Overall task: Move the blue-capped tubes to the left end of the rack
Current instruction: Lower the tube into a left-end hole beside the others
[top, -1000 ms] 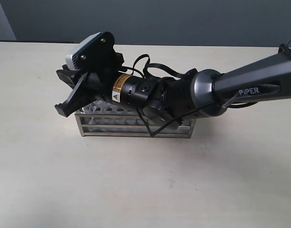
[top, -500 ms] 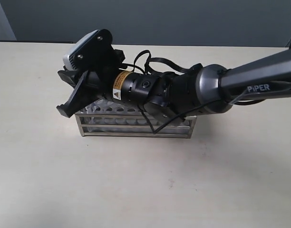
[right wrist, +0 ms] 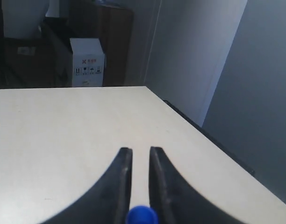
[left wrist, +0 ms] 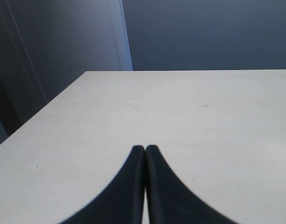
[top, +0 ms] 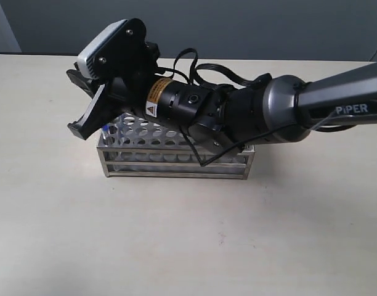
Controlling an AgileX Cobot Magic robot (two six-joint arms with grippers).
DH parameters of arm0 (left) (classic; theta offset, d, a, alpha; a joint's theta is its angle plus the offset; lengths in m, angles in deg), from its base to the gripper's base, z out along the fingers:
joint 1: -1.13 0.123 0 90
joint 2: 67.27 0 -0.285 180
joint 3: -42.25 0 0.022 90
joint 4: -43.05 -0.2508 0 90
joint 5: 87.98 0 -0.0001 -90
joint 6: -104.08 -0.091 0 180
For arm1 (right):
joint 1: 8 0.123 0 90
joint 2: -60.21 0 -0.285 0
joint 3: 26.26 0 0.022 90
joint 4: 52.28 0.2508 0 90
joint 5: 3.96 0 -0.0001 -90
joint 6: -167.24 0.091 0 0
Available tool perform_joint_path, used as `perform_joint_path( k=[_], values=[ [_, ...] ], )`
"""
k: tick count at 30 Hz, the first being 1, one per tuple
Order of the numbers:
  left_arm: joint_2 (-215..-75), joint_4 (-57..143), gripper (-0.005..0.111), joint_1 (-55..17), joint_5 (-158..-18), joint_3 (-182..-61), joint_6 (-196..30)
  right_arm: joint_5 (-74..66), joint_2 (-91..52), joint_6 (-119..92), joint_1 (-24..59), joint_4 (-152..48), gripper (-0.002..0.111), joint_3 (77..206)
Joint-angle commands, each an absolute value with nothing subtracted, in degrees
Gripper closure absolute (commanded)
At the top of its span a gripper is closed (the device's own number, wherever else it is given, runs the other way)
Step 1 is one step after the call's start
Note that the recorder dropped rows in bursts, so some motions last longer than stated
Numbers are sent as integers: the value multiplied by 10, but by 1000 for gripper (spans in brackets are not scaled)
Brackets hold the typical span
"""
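Note:
The steel rack (top: 176, 161) stands mid-table in the exterior view. My right gripper (top: 84, 123) reaches across it and hovers tilted over its left end. In the right wrist view its fingers (right wrist: 122, 177) stand a narrow gap apart, with a blue-capped tube's cap (right wrist: 141, 216) sitting between them near their base. One blue-capped tube (top: 106, 130) stands in the rack's left end, just below the near finger. The other tubes are hidden behind the arm. My left gripper (left wrist: 145, 148) is shut on nothing over bare table.
The right arm (top: 256, 114) and its cables lie across most of the rack's top. Pale tabletop (top: 176, 234) surrounds the rack, and a dark wall runs along the far edge. The right wrist view shows a white box (right wrist: 87, 69) beyond the table.
My right gripper has risen over the rack's left end. A blue cap in the rack that the finger hid now shows.

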State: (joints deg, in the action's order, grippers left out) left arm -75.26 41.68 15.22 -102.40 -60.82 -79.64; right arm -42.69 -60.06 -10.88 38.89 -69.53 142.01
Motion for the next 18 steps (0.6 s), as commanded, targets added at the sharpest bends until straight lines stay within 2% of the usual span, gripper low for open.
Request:
perform_joint_path(
  k=[1, 18],
  values=[
    [-751, 416, 106, 153, -1017, -605, -794, -433, -626, -128, 387, -682, 109, 1433],
    [-751, 416, 106, 153, -1017, -605, -794, -392, -684, -132, 382, -647, 109, 1488]
  ],
)
